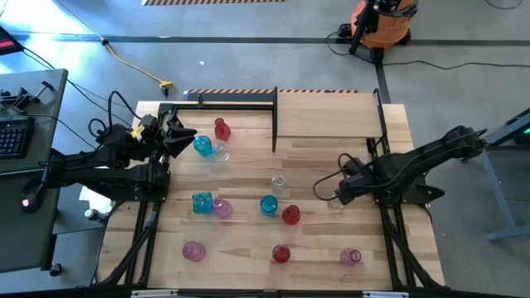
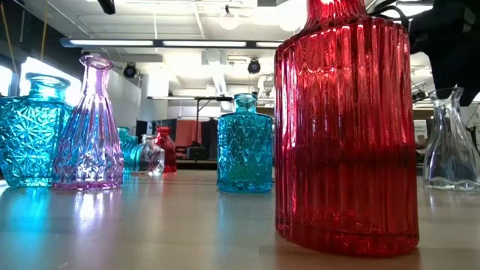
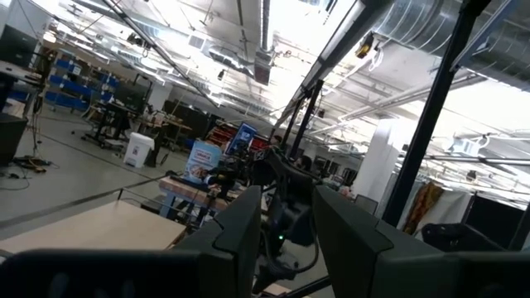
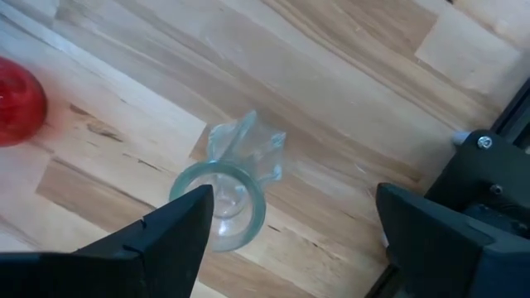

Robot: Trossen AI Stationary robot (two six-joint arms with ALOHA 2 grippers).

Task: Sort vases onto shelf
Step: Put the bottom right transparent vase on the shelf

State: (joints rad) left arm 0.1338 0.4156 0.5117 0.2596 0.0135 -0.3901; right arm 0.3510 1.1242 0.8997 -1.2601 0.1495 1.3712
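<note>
Several small glass vases stand upright on their bases on the tabletop: turquoise, clear and red ones at the far left, others in the middle and near rows. The shelf lies at the table's far side. My right gripper is open over a clear vase, with a finger on either side of its mouth. In the low view this clear vase stands under the dark gripper. My left gripper is open, high above the table and tipped upward. My right gripper comes at the clear vase from above. One finger overlaps the vase's rim in the wrist view, and I cannot tell whether it touches. The vase stands upright on the table.
A tall red ribbed vase, a turquoise one and a pink one stand near the low camera. Black bars edge the shelf. A red vase stands near the right gripper. Bare wood lies between the clear vase and the shelf.
</note>
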